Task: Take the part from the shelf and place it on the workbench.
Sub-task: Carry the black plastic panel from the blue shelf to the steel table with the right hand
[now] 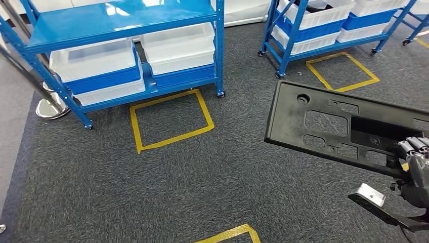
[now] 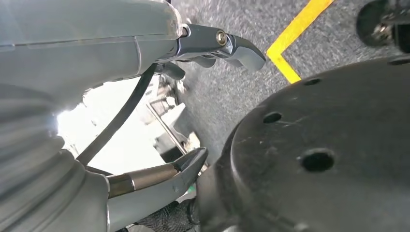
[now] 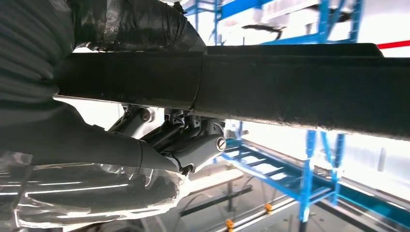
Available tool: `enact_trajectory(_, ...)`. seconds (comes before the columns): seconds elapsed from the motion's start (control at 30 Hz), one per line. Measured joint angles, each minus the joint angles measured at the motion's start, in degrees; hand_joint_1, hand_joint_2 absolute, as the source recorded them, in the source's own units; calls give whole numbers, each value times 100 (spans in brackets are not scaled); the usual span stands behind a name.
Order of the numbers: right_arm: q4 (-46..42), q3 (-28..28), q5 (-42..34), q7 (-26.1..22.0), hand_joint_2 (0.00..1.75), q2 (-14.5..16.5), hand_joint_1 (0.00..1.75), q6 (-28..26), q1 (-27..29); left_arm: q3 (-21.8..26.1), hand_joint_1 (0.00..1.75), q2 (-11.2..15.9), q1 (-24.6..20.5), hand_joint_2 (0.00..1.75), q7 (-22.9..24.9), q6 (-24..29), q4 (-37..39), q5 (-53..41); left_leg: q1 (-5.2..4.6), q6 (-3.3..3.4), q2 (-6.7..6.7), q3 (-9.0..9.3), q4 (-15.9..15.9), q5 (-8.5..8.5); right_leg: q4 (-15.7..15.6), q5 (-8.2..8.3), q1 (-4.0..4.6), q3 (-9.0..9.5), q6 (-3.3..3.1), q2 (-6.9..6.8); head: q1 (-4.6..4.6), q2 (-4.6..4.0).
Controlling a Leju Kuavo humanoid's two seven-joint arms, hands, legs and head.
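Two blue shelving units stand on dark grey carpet in the head view: one (image 1: 126, 30) at upper left holding white bins (image 1: 93, 58), another (image 1: 324, 25) at upper right. Yellow tape squares (image 1: 172, 119) mark the floor in front of each. The black flat part (image 1: 334, 124), pierced by rectangular cut-outs, is carried above the floor at right, clear of both shelves, gripped at its near edge by the right hand (image 1: 412, 162). The right wrist view shows the fingers (image 3: 193, 145) closed under the part's edge (image 3: 290, 92). The left hand (image 2: 193, 96) hangs with fingers apart, holding nothing.
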Motion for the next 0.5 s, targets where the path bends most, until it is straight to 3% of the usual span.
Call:
enact_trajectory(0.07, -14, 4, -1, 3, 175, 11, 175, 10, -6, 4, 0, 16, -1, 175, 1, -40, 0, -4, -2, 32, -182, 163, -370, 79, 15, 37, -7, -59, 69, 133, 0, 1)
enact_trajectory(0.13, -19, 6, 0, -1, 175, 12, 175, 49, -4, 5, 0, 33, -12, 175, -26, -100, 0, -26, -7, 64, -77, 180, -439, 96, -6, 94, -29, -111, 167, 265, -2, 1)
enact_trajectory(0.17, -20, 6, 1, -2, 175, 6, 175, 73, 0, 4, 0, 43, -15, 175, -55, -125, 0, -44, -3, 103, 1, 187, -480, 129, 7, 90, -34, -135, 199, 224, 2, 1)
enact_trajectory(0.23, -26, 4, 0, 0, 175, -14, 175, 111, -17, 2, 0, 57, -13, 175, -139, -158, 0, -75, 11, 185, 165, 199, -565, 195, 292, -108, -18, -282, 241, -57, 10, 1)
enact_trajectory(0.3, -38, 3, -2, 3, 175, -17, 175, 126, -12, 2, 0, 61, -2, 175, -234, -164, 0, -79, -5, 222, 313, 182, -576, 213, 971, -480, -9, -586, 273, -337, 17, 0)
enact_trajectory(0.37, -49, 2, -4, 7, 175, -7, 175, 127, 38, 2, 0, 61, 5, 175, -300, -164, 0, -74, -18, 225, 460, 164, -562, 207, 1475, -645, -24, -781, 306, -393, 20, 0)
enact_trajectory(0.4, -56, 1, -4, 9, 175, -2, 175, 127, 60, 2, 0, 61, 6, 175, -320, -162, 0, -72, -21, 221, 533, 160, -552, 200, 1436, -577, -30, -730, 314, -412, 21, 0)
enact_trajectory(0.43, -66, -4, -4, 10, 175, 1, 175, 127, 71, 2, 0, 61, 6, 175, -332, -160, 0, -70, -21, 212, 603, 161, -540, 189, 1175, -425, -32, -563, 316, -448, 21, 0)
enact_trajectory(0.5, -100, -25, -4, 12, 175, 4, 175, 127, 76, 2, 0, 63, 5, 175, -346, -153, 0, -70, -35, 171, 725, 168, -502, 151, 399, -134, -8, -117, 289, -631, 21, 0)
